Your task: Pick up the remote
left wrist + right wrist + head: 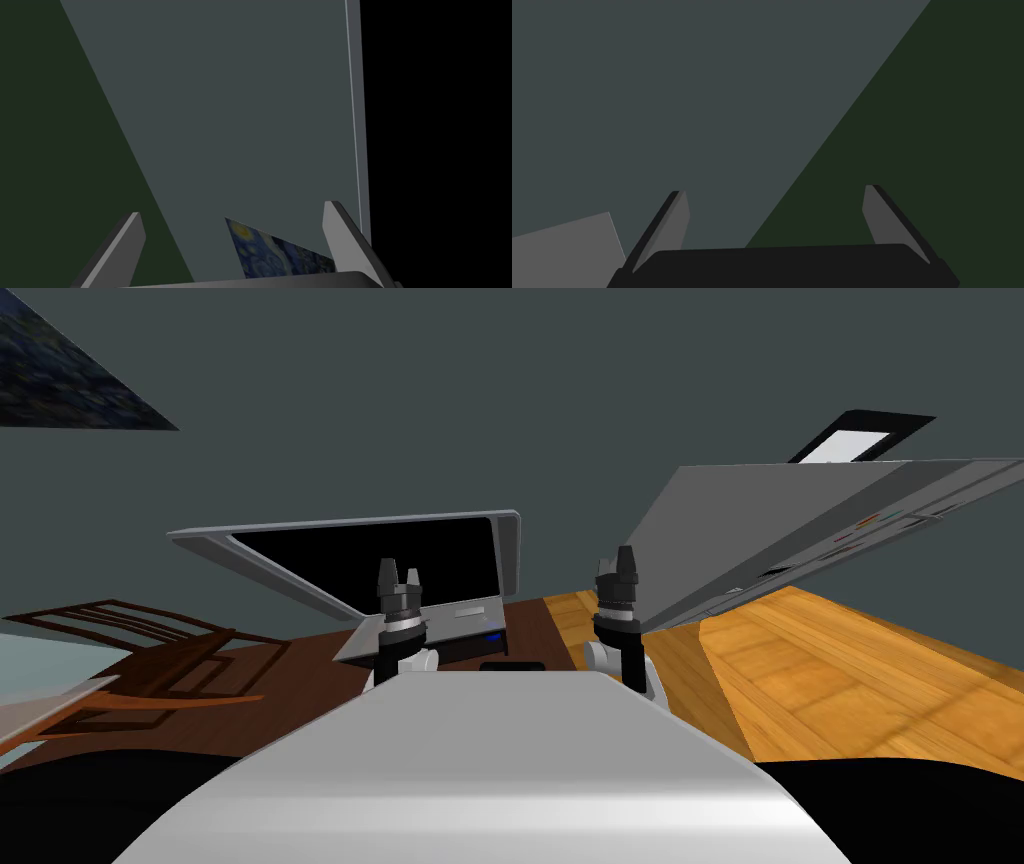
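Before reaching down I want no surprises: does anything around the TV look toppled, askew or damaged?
Nothing stands out. The TV stands on the dark wood top, slanted only by the lens; no remote can be made out before it. Open and raised: left gripper, right gripper.

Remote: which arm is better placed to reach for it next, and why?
Left, probably. The remote can't be made out on the brown table. The left hand is above that table, the right hand past its edge, over the wood floor. Both hands are open.

Dark brown wooden top [527, 633] bearing a black-screened television [400, 558] and a grey box [465, 616]
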Robot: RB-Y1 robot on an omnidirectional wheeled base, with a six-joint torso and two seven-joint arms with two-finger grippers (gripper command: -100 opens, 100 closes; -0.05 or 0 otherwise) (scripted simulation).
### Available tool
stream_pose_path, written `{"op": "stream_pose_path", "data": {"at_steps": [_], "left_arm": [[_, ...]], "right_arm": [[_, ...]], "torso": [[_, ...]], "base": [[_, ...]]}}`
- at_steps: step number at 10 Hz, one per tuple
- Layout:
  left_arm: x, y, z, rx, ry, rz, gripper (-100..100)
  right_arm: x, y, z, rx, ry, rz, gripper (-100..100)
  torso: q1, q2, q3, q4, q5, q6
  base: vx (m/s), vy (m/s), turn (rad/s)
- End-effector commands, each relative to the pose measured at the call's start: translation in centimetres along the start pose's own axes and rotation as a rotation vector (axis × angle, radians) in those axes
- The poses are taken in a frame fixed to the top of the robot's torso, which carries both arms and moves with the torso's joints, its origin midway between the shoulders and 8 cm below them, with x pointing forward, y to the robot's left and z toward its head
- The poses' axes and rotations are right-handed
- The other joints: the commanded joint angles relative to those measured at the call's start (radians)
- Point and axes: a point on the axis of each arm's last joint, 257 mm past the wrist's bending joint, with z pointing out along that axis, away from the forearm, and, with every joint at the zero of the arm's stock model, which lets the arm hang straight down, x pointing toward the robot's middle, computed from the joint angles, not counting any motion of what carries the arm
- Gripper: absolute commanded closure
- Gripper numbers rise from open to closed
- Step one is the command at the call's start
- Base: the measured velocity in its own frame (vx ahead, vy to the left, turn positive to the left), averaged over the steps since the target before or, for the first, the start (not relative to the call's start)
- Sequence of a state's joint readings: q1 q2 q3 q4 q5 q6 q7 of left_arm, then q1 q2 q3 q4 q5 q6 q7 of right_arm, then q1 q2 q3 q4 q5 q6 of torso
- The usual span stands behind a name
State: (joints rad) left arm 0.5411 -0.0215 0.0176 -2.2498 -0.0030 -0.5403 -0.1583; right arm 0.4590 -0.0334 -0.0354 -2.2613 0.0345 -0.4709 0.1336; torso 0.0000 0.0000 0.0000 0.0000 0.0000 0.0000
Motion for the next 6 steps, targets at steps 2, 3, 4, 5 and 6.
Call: {"op": "stream_pose_path", "data": {"at_steps": [2,3,4,5,6], "left_arm": [[0.3,1.3,-0.3,-0.03,0.062,0.035,-100],[0.3,2.2,-0.5,-0.053,0.086,0.052,-100],[0.2,3.3,-0.8,-0.083,0.111,0.07,-100],[0.3,3.3,-0.8,-0.081,0.122,0.075,-100],[0.2,4.6,-1.1,-0.116,0.154,0.098,-100]], "right_arm": [[0.0,0.0,0.0,0.0,0.0,0.0,0],[0.0,0.0,0.0,0.0,0.0,0.0,0],[0.0,0.0,0.0,0.0,0.0,0.0,0],[0.0,0.0,0.0,0.0,0.0,0.0,0],[0.0,0.0,0.0,0.0,0.0,0.0,0]], "torso": [[-0.001,0.0,0.0,0.0,0.0,0.0],[-0.001,0.0,0.0,0.0,0.0,0.0],[-0.002,0.0,0.0,0.0,0.0,0.0],[-0.003,0.0,0.0,0.0,-0.001,0.0],[-0.002,0.0,0.0,0.0,-0.001,0.0]], "base": [[-0.002,-0.02,-0.06],[-0.002,-0.034,-0.094],[-0.001,-0.049,-0.101],[-0.001,-0.035,-0.025],[-0.003,-0.032,-0.072]]}}
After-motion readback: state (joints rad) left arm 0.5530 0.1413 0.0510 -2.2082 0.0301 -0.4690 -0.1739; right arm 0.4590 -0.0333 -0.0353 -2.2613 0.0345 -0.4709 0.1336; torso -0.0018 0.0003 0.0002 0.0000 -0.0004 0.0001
